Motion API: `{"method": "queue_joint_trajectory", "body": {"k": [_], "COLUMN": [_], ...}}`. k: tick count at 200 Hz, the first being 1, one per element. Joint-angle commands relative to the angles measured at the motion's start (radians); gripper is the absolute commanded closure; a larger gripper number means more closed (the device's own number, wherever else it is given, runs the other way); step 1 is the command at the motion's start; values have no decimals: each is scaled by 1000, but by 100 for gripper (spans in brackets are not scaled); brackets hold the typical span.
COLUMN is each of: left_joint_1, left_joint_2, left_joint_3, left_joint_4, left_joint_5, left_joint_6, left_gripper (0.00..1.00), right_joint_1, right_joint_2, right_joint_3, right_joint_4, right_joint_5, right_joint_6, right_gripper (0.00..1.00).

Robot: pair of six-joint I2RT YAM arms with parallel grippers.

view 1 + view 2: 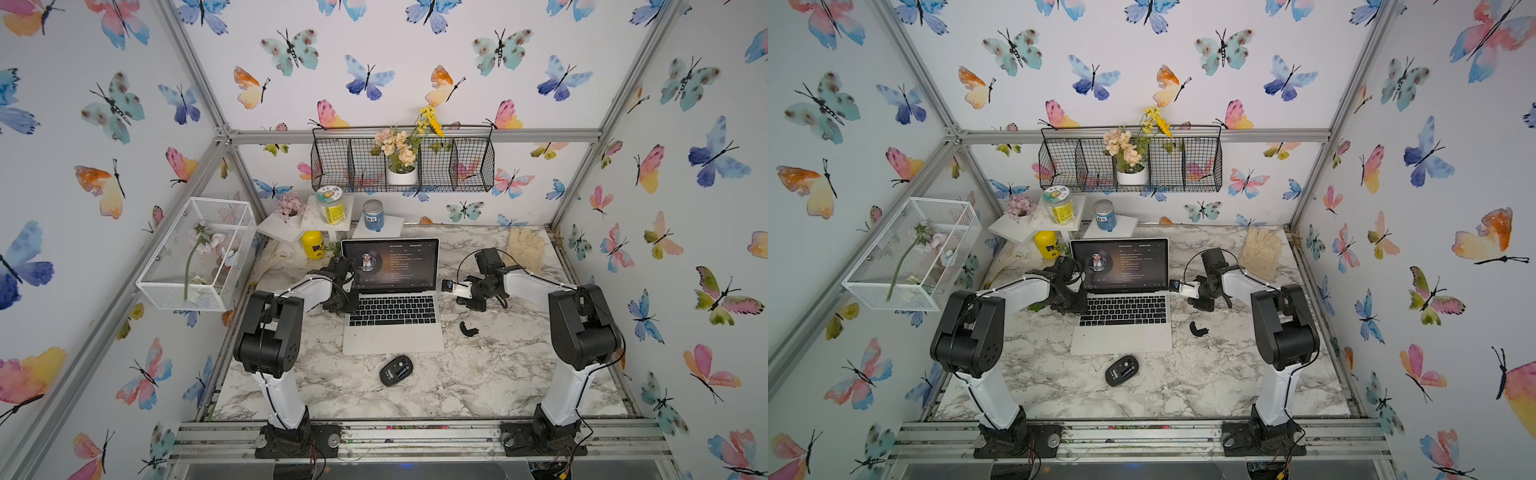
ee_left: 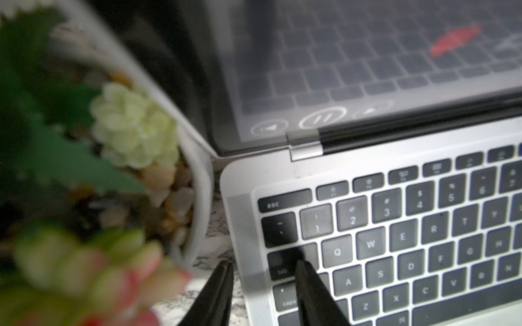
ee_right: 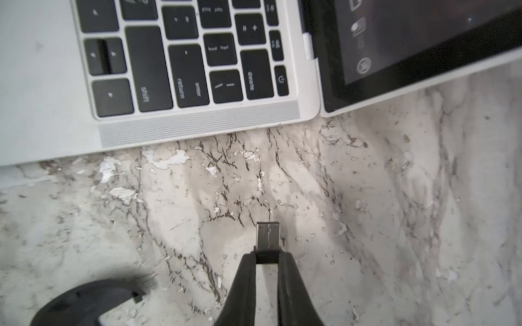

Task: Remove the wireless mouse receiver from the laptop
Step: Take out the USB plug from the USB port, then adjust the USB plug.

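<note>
One step remains: right gripper (image 3: 267, 258) pinches receiver (image 3: 267, 235), clear of laptop (image 3: 42, 84); next, likely lower onto table (image 3: 367, 197). Left gripper (image 2: 263, 264) straddles laptop edge, jaws apart, empty.

Butterfly wallpaper (image 1: 415, 83) covers three walls — aluminium frame rails (image 1: 540, 136), a black wire basket (image 1: 473, 166) hung behind, marble-patterned tabletop (image 1: 498, 374) below.

I count one laptop (image 1: 392, 336), one black mouse (image 1: 396, 370) and one curved black piece (image 1: 469, 329) on my worktop (image 1: 498, 374), plus one receiver (image 3: 267, 235). Above the laptop in the frame stand three jars: a green-lidded jar (image 1: 330, 204), a blue jar (image 1: 373, 215), a yellow jar (image 1: 312, 244). Two wire baskets: a black basket (image 1: 473, 166), a white basket (image 1: 178, 297).
</note>
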Motion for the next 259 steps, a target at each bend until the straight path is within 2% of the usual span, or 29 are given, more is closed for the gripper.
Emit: {"method": "queue_joint_trajectory", "body": {"k": [1, 18, 35, 60, 86, 119, 139, 205, 229, 259], "left_joint_1": [-4, -4, -16, -76, -139, -178, -218, -224, -223, -224], "left_joint_2": [-73, -226, -371, -551, -641, -643, -627, -587, -572, -556], "left_joint_3": [-101, -135, -168, -237, -267, -285, -269, -245, -237, -234], "left_joint_4": [-81, -28, 83, 283, 352, 363, 336, 301, 301, 326], "left_joint_5": [148, 328, 525, 679, 667, 732, 718, 721, 727, 746], "left_joint_6": [-33, -95, -182, -305, -355, -365, -341, -312, -307, -318], "left_gripper": [50, 45, 41, 39, 38, 42, 43, 54, 64, 66], "right_joint_1": [36, 103, 159, 257, 358, 461, 499, 535, 541, 550], "right_joint_2": [-123, -218, -295, -403, -463, -485, -479, -468, -464, -451], "right_joint_3": [-55, -102, -105, -129, -122, -104, -94, -82, -79, -74], "right_joint_4": [68, 115, 106, 140, 127, 141, 145, 142, 145, 147], "right_joint_5": [-52, -12, -30, -40, -20, 9, 27, 66, 60, 53], "right_joint_6": [107, 152, 210, 280, 305, 333, 339, 346, 346, 343], "right_gripper": [96, 96, 95, 95, 95, 95, 95, 95, 95, 95]}}
